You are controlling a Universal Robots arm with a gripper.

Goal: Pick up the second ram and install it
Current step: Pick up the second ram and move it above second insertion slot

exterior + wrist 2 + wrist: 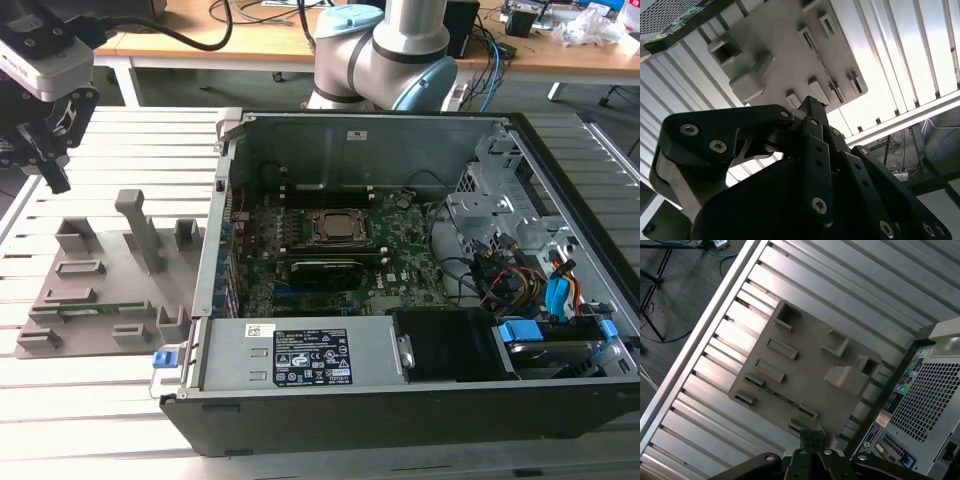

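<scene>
In a shallow slot near one edge of a grey holder plate (105, 262), the second ram (100, 310) stands on its long edge, a thin green strip held between small grey end blocks. In the first wrist view the same green strip (783, 398) runs along the plate's (805, 357) edge nearest the claw. The plate carries other empty pockets and one tall upright post (137, 225), and it rests on the slatted aluminium bench (90, 400).

The claw (56, 182) hangs above the bench at the exterior view's left, well apart from the ram and beyond the plate's far corner. Its black fingers are pressed together with nothing between them; both wrist views show the tips meeting (812, 436) (810, 106), with the plate (785, 50) underneath.

At the exterior view's right of the plate, just beside it, an open computer case (400, 425) lies on the bench. Inside is a green motherboard (405, 250) with a square metal-framed processor socket (333, 228) and a long black card (325, 268) close to the socket. The arm's grey and pale-blue base (385, 50) stands behind the case.
</scene>
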